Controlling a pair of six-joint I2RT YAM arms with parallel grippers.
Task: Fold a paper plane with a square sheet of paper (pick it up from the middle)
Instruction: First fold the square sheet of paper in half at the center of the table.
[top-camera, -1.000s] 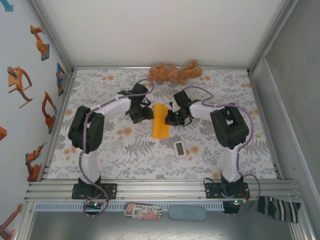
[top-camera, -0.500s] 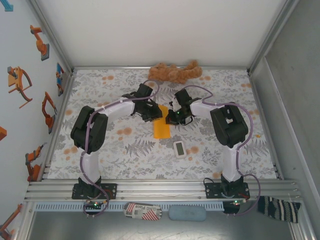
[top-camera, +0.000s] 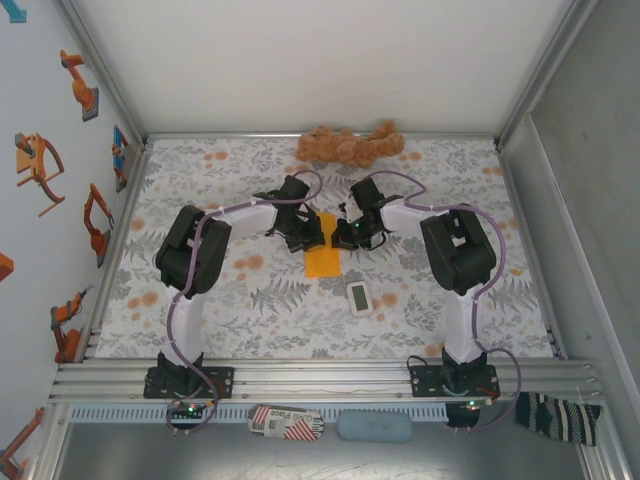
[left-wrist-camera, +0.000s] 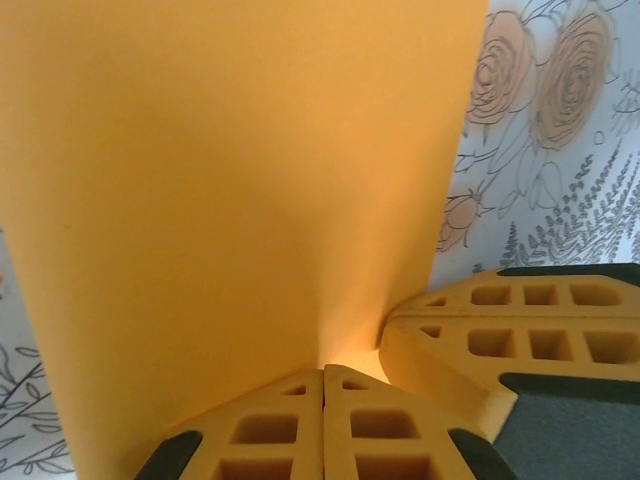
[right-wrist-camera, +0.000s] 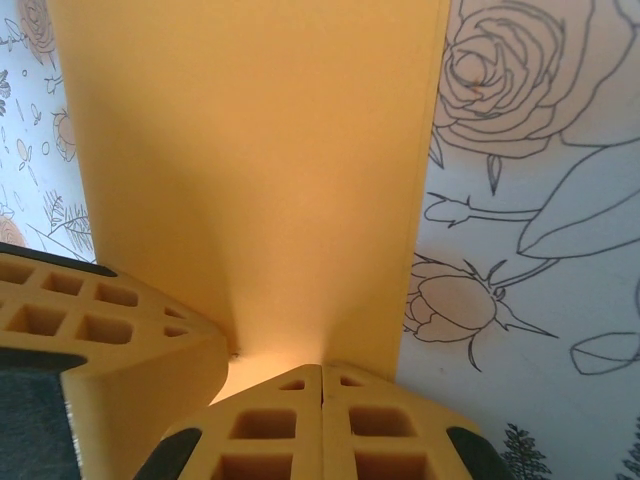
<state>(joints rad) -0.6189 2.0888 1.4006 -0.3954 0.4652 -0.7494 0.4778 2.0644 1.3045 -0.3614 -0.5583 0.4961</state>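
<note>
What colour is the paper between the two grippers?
The paper is plain orange, clearest in the left wrist view.

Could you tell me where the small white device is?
In the top view, the white device lies right of centre, just nearer and rightward of the orange paper.

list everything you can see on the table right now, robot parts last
table: one, grey floral cover with orange blooms, under everything
paper: one, orange, middle of the table
plush toy: one, brown, far edge of the table
device: one, white, nearer than the paper, to its right
left gripper: one, yellow with black pads, shut on the paper
right gripper: one, same colours, shut on the paper beside the left gripper
</note>
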